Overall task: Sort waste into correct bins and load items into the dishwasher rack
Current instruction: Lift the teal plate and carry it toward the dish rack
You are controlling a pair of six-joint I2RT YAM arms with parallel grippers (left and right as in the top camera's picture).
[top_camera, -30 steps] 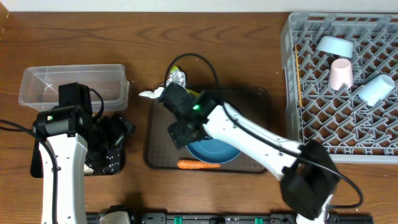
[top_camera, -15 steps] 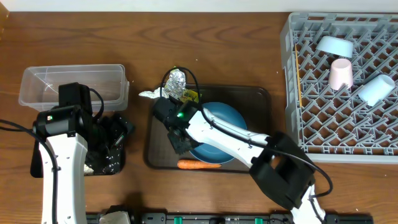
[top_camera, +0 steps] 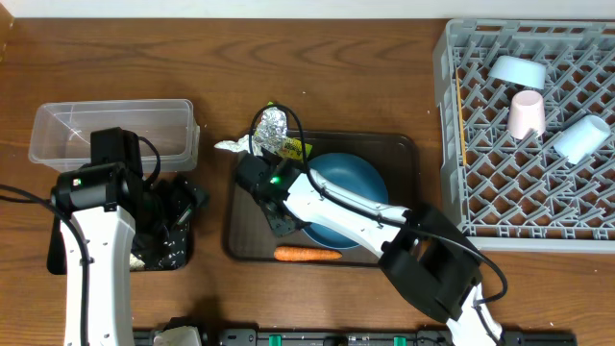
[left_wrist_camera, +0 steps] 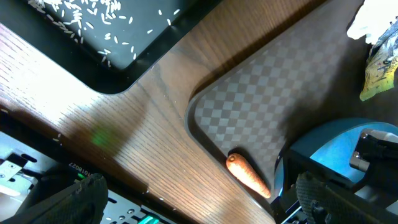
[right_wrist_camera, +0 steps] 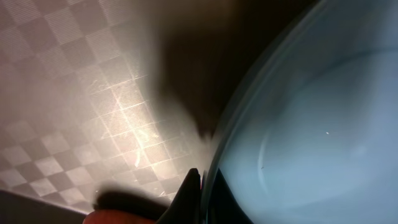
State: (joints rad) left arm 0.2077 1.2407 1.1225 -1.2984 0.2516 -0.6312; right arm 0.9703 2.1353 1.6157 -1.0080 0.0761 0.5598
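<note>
The bowl [top_camera: 351,185] sat upright, mouth up, on the brown tray [top_camera: 399,152], right of the tray's middle. Being round, it had no long axis. Its near-left part was covered by the right arm in the overhead view.

The right gripper [top_camera: 279,219] was at the bowl's left rim. In the right wrist view two dark fingertips [right_wrist_camera: 191,190] showed, one on each side of the rim, the rest blurred. The jaws were clamped on the rim.

The carrot [top_camera: 307,255] lay flat just beside the bowl, along the tray's near edge. Its long axis ran left to right, thick end left, thin end right. The left wrist view cut off its thin end behind the bowl.

Foil [top_camera: 272,123], wrapper [top_camera: 294,148] and paper [top_camera: 231,146] were bunched at the tray's far-left corner, the wrapper partly under the right arm.

The left gripper [left_wrist_camera: 202,204] hung over the table between the black tray [left_wrist_camera: 140,43] and the brown tray, fingers spread wide and empty. Rice [left_wrist_camera: 74,11] lay scattered in the black tray, which the left arm largely hid from overhead. The tub [top_camera: 110,130] stood beyond it.

The rack [top_camera: 452,115], cut off at the picture's right edge, held a small bowl [top_camera: 517,69], a pink cup [top_camera: 527,113] and a blue cup [top_camera: 581,139].
</note>
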